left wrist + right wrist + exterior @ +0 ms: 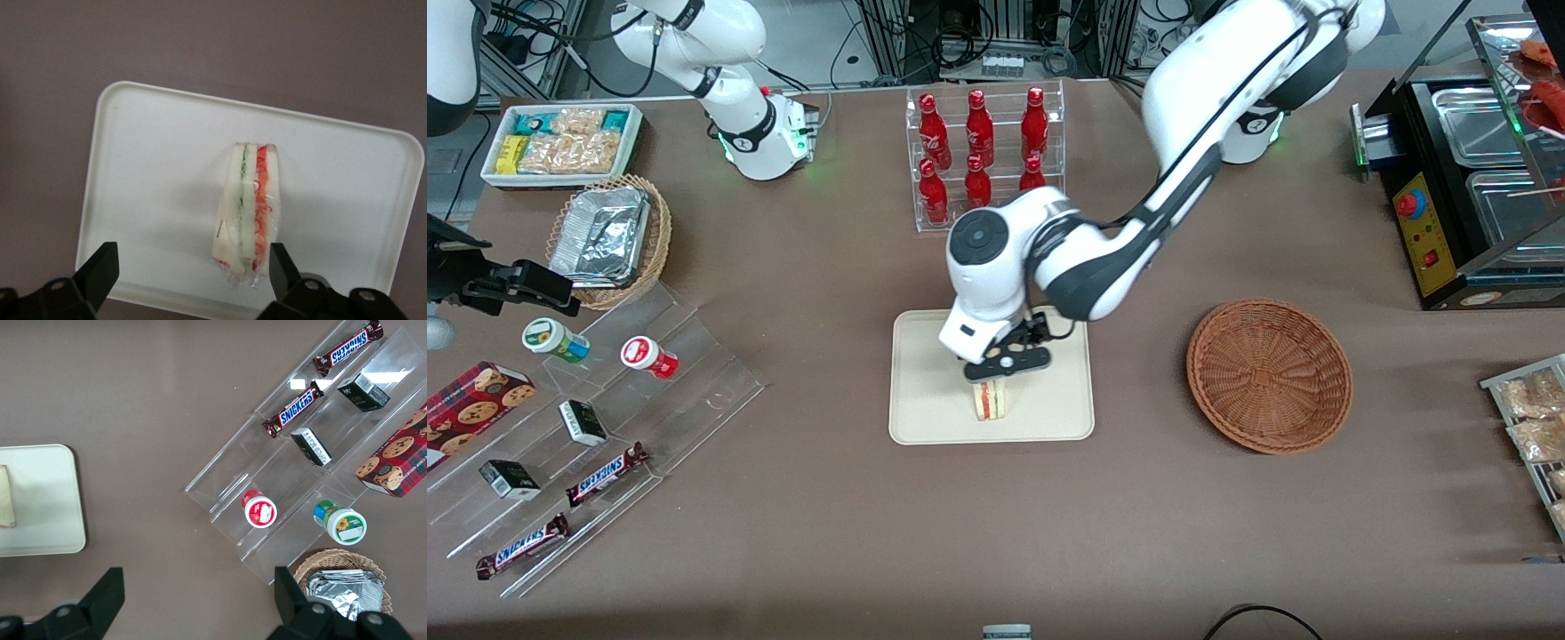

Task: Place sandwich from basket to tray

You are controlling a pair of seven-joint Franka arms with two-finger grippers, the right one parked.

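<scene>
I am looking at the sandwich [989,402] standing on its edge on the tray [925,418], low in the middle of the front frame, nearer the front camera than the tray's centre. The gripper [1000,364] is hovering right above it, and in the wrist view its fingers [100,270] are standing spread wide, both well above the wrap, so I am reading the tool as released and gripping nothing. The basket [1269,373] is sitting at the right of the front frame, toward the working arm's end of the table, with no sandwich in it (as far as I can see into the bowl). By my judgement the placing is as good as done and only the rest of the lift-away is remaining. On handling: I am expecting this wedge to be light and soft, bread that is going to squash under a hard pinch, inside a clear wrap that is probably slick and crinkly. It is balancing on a narrow face, so a nudge from a finger may tip it flat. If I had to take it again, I would be closing gently across the two broad bread faces, midway up, with the red and green filling stripes running between the pads, and not by the loose film at the end.
</scene>
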